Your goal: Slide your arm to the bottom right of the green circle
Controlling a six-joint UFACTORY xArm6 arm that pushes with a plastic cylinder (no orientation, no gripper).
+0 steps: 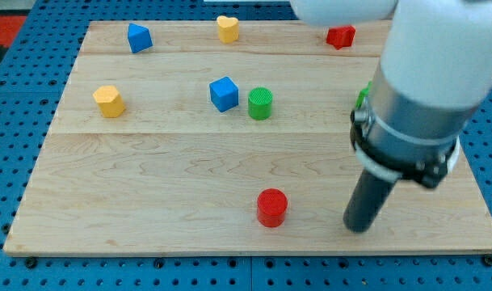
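The green circle (260, 103), an upright cylinder, stands near the middle of the wooden board (149, 202), just right of a blue cube (224, 94). My tip (359, 228) rests on the board near the view's bottom right, well below and to the right of the green circle. It is to the right of a red cylinder (271, 207) and not touching any block. The arm's big grey body hides part of the board's right side.
A yellow block (109, 101) sits at the left. A blue block (139, 38), a yellow heart-like block (227, 28) and a red block (340, 36) line the top. A second green block (363, 96) peeks out beside the arm.
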